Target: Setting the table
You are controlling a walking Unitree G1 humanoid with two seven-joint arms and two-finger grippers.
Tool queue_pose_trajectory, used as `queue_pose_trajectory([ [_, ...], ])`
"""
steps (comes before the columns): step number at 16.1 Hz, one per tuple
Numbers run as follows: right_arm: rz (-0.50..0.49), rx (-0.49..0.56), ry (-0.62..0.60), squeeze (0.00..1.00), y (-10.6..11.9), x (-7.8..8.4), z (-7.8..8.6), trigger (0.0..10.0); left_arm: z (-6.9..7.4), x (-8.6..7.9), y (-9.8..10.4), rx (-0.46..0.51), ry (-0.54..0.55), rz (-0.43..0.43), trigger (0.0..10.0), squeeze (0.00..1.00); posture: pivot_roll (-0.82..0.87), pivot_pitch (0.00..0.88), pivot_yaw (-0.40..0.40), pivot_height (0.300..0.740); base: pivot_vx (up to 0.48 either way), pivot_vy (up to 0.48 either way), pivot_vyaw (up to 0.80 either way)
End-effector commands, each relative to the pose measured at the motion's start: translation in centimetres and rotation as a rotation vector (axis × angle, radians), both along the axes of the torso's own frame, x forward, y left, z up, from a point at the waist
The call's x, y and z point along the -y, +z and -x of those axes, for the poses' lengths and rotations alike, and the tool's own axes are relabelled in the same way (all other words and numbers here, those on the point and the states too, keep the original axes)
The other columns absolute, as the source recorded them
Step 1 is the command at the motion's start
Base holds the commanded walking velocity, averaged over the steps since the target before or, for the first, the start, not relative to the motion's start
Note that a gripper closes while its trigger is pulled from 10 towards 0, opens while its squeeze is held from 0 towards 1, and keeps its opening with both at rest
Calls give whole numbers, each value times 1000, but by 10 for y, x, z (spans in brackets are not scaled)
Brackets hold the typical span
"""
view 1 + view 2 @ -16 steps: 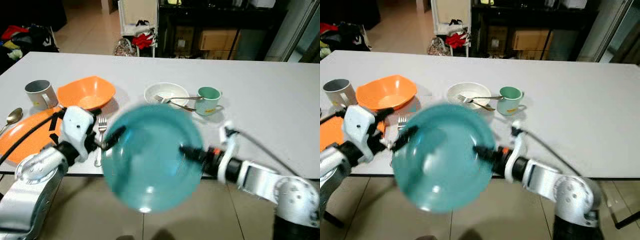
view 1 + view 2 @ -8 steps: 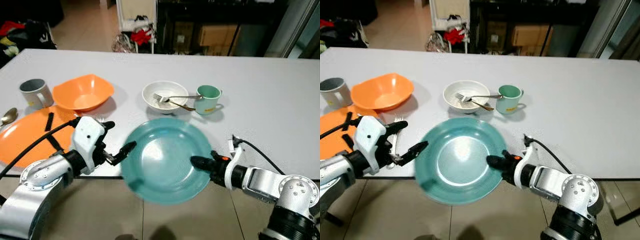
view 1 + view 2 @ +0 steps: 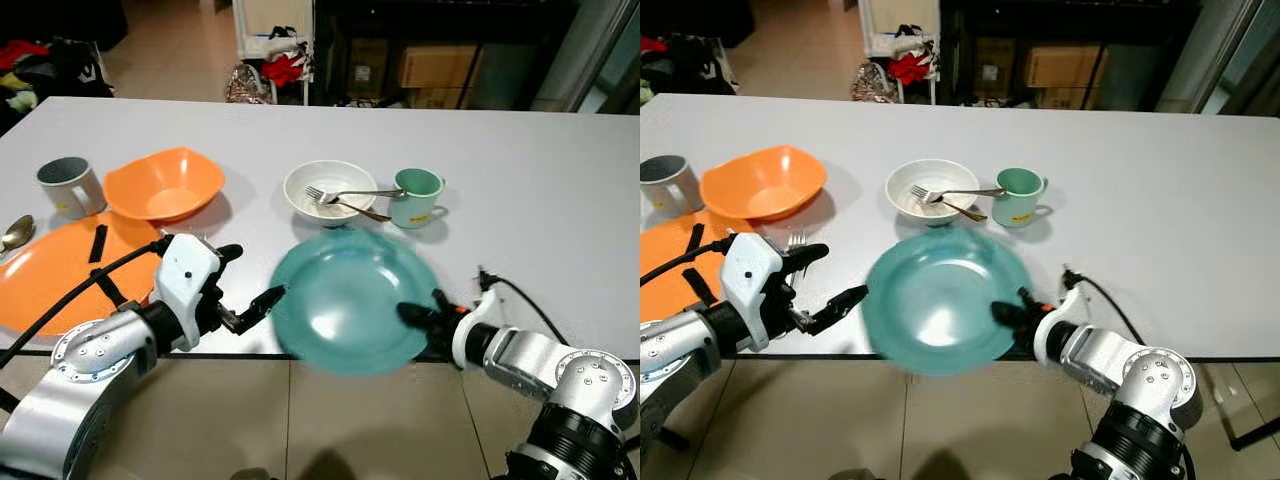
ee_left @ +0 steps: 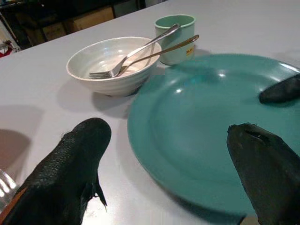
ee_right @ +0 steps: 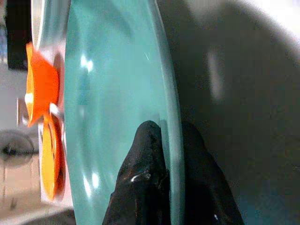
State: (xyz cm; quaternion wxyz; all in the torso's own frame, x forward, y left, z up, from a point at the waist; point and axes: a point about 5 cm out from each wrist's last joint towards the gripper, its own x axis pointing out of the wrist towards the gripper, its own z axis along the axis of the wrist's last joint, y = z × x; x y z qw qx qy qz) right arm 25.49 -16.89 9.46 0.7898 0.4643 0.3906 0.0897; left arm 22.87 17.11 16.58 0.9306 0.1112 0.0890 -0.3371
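Setting the round teal plastic plate [image 3: 350,300] down at the near edge of the white table [image 3: 540,190].

Was up in the air and tipped a second ago, now lies almost flat, part way over the near edge, just in front of the white bowl with two forks [image 3: 330,190] and the small green mug [image 3: 415,197]. Pinched at its rim by the right gripper [image 3: 1008,314]. Let go by the left gripper [image 3: 255,308], fingers spread wide just beside the rim. Means one more place nearly laid; probably needs a push further onto the table. Orange bowl [image 3: 165,185], flat orange plate [image 3: 50,270] and grey mug [image 3: 65,185] sit toward the left edge.
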Motion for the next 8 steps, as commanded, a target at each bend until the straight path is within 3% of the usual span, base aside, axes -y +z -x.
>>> queue_pose_trajectory([
  [1, 10, 35, -25, 0, 6, 2, -8, 10000, -2, 3, 1, 2, -11, -9, 10000, 0, 74, 0, 4, 740, 0, 0, 0],
  [8, -25, 80, -116, 0, 15, 5, -30, 10000, -5, 9, 0, 10, -5, 3, 10000, 0, 81, 0, 3, 740, 0, 0, 0],
])
